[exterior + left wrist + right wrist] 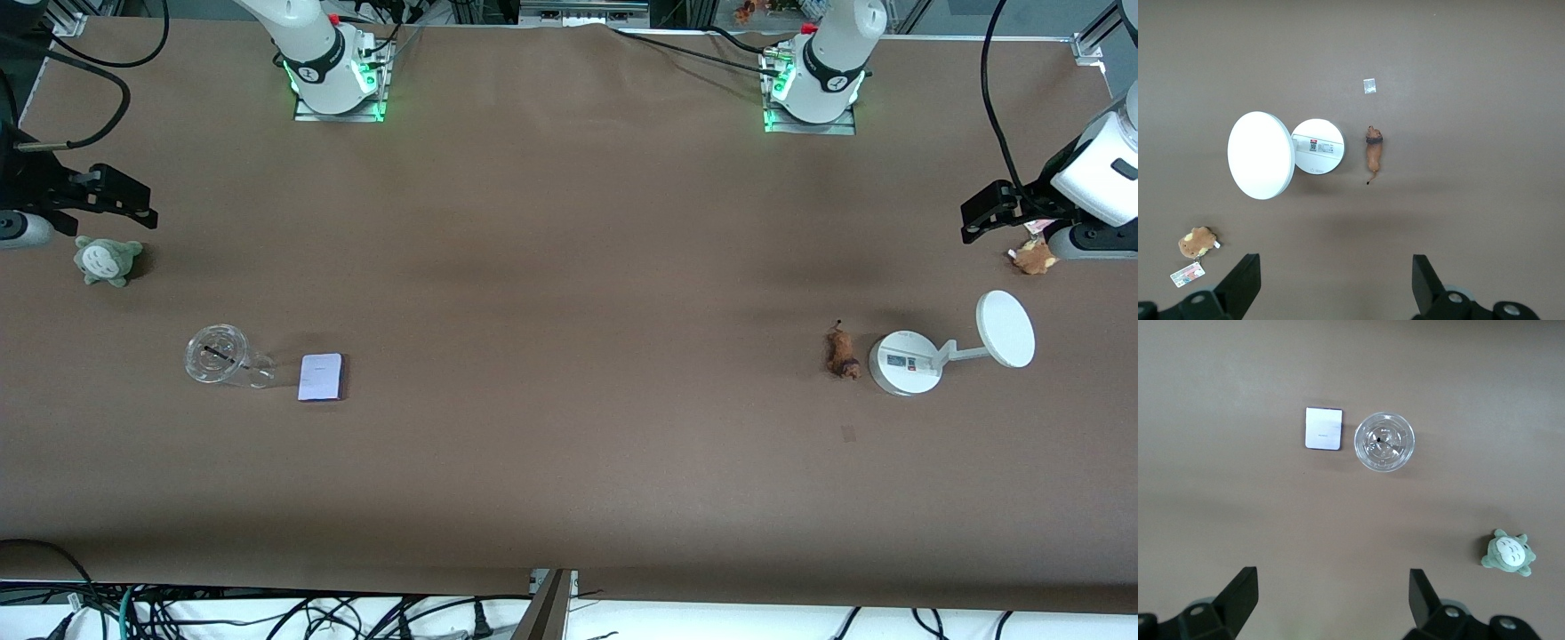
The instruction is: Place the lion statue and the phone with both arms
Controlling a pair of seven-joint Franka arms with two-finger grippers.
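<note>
The lion statue (pixel 840 353) is a tiny orange-brown figurine lying on the table beside a white stand, toward the left arm's end; it also shows in the left wrist view (pixel 1373 148). The phone (pixel 321 377) is a small pale lavender slab lying flat beside a clear cup, toward the right arm's end; it also shows in the right wrist view (pixel 1323 429). My left gripper (pixel 987 216) (pixel 1336 267) hangs open and empty above the table at its own end, close to a brown plush. My right gripper (pixel 124 197) (pixel 1331 580) hangs open and empty at its own end, above a green plush.
A white round-based stand with a disc (pixel 907 363) stands next to the lion statue. A brown plush with a tag (pixel 1031 258) lies under the left arm. A clear plastic cup (pixel 222 357) lies beside the phone. A grey-green plush (pixel 107 260) lies under the right gripper.
</note>
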